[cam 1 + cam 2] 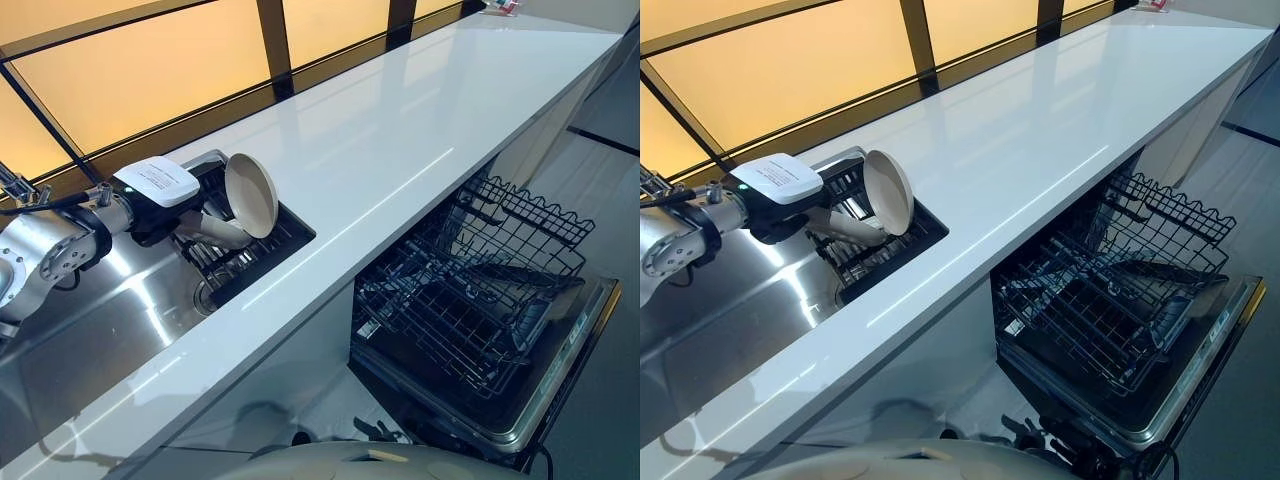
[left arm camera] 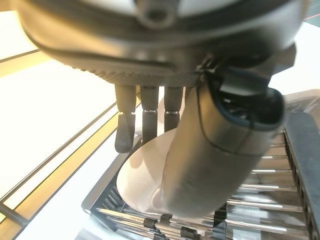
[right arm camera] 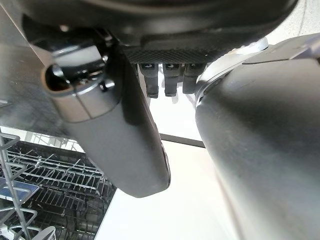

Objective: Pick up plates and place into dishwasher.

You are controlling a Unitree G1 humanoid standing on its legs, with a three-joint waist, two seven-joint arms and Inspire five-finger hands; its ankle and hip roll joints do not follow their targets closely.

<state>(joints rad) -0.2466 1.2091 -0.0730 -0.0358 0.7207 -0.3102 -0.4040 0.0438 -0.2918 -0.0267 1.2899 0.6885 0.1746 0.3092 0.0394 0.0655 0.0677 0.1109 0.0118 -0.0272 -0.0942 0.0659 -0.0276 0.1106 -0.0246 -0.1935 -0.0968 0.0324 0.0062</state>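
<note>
A cream plate stands on edge over the black dish rack set in the sink. My left hand is shut on it. In the left wrist view the white-covered thumb presses the plate's near face and the fingers reach behind its rim. I cannot tell whether its lower edge still touches the rack's tines. The open dishwasher's wire rack is pulled out below the counter on the right. My right hand hangs relaxed beside that rack, holding nothing.
A long white countertop runs between the steel sink and the dishwasher. The dishwasher door lies folded down under the rack. Amber window panels line the back of the counter.
</note>
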